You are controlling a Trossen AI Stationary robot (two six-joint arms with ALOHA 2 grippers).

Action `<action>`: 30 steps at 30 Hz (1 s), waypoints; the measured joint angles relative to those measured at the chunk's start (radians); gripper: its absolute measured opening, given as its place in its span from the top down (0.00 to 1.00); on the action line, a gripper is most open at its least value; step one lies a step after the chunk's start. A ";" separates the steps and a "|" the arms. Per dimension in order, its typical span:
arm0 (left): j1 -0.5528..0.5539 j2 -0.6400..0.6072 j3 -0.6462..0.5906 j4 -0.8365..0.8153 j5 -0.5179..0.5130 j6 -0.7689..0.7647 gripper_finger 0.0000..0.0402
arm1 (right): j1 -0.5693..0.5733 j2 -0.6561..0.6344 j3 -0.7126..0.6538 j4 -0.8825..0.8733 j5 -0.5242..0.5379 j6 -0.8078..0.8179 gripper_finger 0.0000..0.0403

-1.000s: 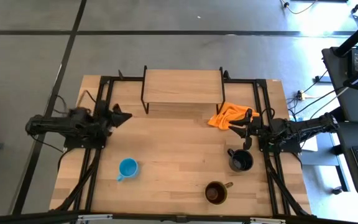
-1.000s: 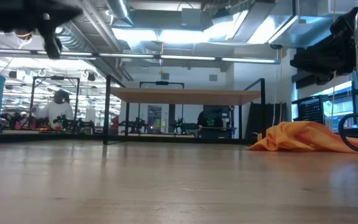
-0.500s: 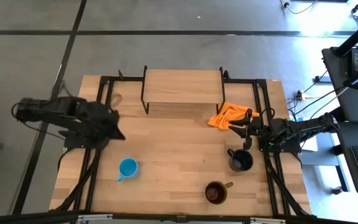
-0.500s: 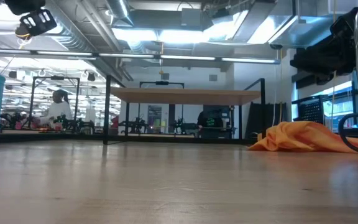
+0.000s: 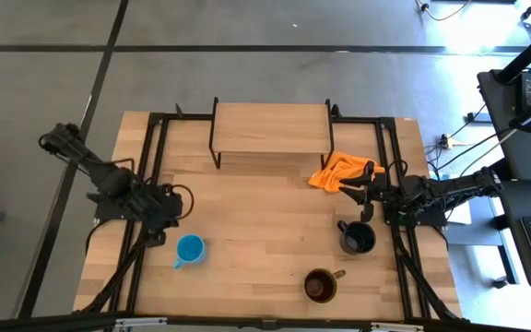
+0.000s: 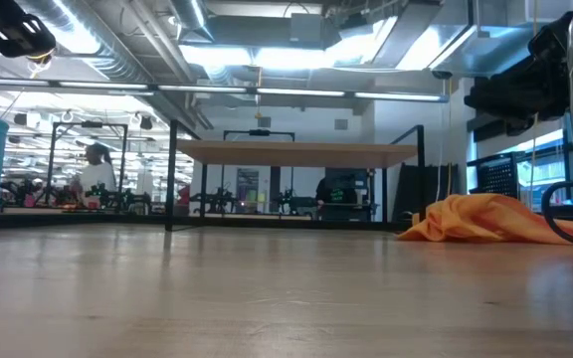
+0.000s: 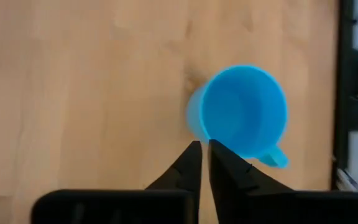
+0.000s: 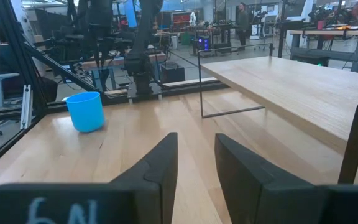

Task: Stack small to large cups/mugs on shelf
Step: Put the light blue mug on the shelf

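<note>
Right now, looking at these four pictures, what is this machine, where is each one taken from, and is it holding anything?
It is a robot with two dark arms working at a table. One picture looks straight down from above. One sits at tabletop height. The other two come from a camera on each wrist, looking past that arm's own jaws. On the table are a blue mug, a black mug, a brown mug, an orange cloth and a low wooden shelf. The left arm has its jaws shut, close by the blue mug. The right arm waits beside the cloth, jaws slightly apart. Nothing is held.
</note>
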 joint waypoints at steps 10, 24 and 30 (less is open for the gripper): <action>-0.081 0.117 0.001 0.122 -0.023 -0.152 0.74 | 0.000 0.000 0.000 0.000 0.000 0.000 0.73; -0.119 0.290 0.001 0.115 -0.097 -0.306 0.73 | 0.000 0.000 0.000 0.000 0.000 0.001 0.73; -0.099 0.311 0.001 0.115 -0.121 -0.355 0.72 | 0.000 0.000 0.000 0.000 0.000 0.001 0.73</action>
